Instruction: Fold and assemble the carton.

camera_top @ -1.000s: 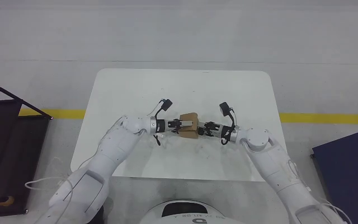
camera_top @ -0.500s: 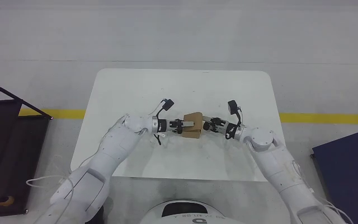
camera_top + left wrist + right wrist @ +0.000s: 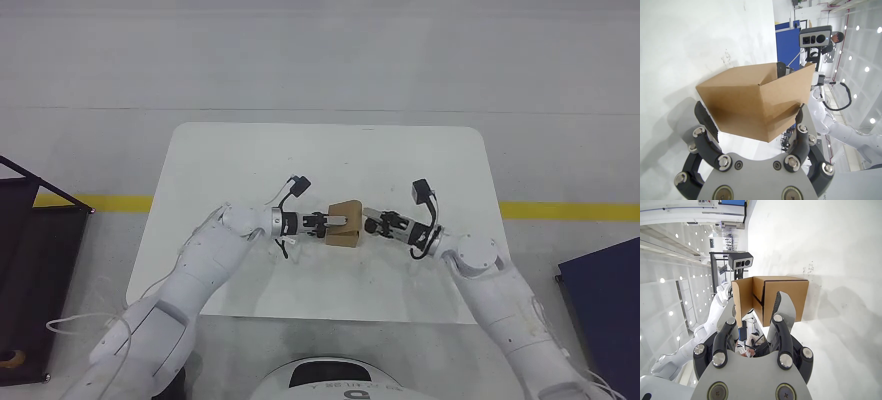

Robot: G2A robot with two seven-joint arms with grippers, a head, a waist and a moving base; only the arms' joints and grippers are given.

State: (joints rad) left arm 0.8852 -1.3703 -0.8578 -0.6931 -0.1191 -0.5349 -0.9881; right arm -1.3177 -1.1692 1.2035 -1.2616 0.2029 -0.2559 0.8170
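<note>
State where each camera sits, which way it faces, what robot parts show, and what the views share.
Top view: above the arms, facing down at the table; both arms meet at the carton.
Left wrist view: on that wrist, facing along the left gripper open around the carton; right arm beyond.
Right wrist view: on that wrist, facing along the half-open right gripper toward the carton; left arm beyond.
Shared: carton, table.

Stretched in from 7 o'clock with the left arm, forearm low, left gripper (image 3: pixel 318 224) pointing to 3 o'clock and open around the carton (image 3: pixel 346 214). Stretched in from 5 o'clock with the right arm, right gripper (image 3: pixel 371 222) pointing to 9 o'clock, fingers half spread.
</note>
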